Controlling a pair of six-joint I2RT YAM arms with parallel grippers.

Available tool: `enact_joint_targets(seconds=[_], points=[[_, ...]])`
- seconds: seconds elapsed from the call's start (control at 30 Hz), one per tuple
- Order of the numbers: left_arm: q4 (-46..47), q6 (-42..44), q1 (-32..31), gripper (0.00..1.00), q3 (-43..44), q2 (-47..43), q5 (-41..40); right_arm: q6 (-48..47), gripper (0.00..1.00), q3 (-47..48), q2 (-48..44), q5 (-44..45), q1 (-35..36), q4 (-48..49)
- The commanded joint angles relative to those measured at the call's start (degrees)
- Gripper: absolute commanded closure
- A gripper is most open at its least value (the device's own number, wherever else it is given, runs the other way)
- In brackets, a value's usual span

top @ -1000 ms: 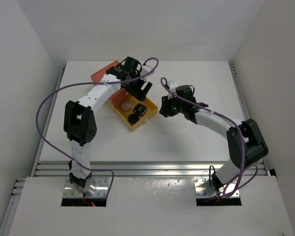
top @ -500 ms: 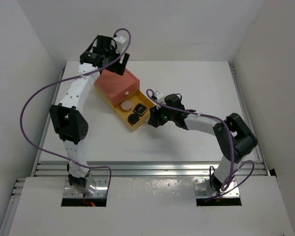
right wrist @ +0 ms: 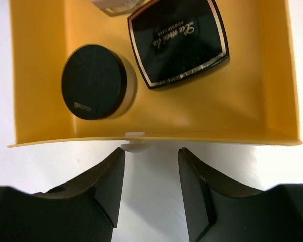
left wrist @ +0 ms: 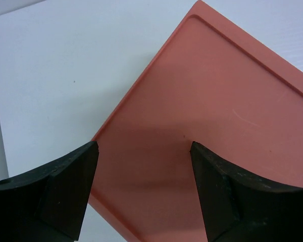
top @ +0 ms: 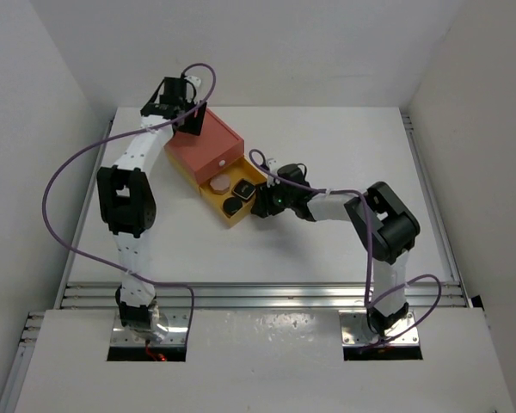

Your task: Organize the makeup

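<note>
White table (top: pixel 327 249): left gripper (left wrist: pixel 144 149) gapes empty over box (left wrist: pixel 232 116), right gripper (right wrist: pixel 151 160) likewise facing drawer (right wrist: pixel 217 117)

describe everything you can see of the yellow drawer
The yellow drawer looks like smooth plastic: an open-topped tray with thin walls and a small pale knob on its front. It stands partly pulled out of the coral-red box, flat on the table. Inside lie a black round compact, a dark square case and a pale pink many-sided case. The right claw is open just in front of the knob.
</note>
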Motion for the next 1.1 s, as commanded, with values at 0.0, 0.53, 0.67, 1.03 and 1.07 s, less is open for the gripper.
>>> enact_joint_targets(seconds=[0.0,0.53,0.67,1.03,1.07], points=[[-0.2,-0.84,-0.29,0.2,-7.44,-0.19,-1.08,4.31,0.53,4.05,1.61,0.06,-1.16,6.58],[2.26,0.21,-0.29,0.26,-17.74,-1.6,6.48,13.28,0.54,22.75,19.01,5.16,0.23,11.51],[2.26,0.21,-0.29,0.26,-17.74,-1.6,6.49,14.43,0.54,28.21,23.15,6.74,0.75,10.28],[2.26,0.74,-0.29,0.26,-17.74,-1.6,6.49,12.41,0.53,33.31,25.96,13.68,2.6,9.93],[2.26,0.74,-0.29,0.26,-17.74,-1.6,6.49,12.67,0.53,34.01,26.75,13.86,2.78,9.67]])
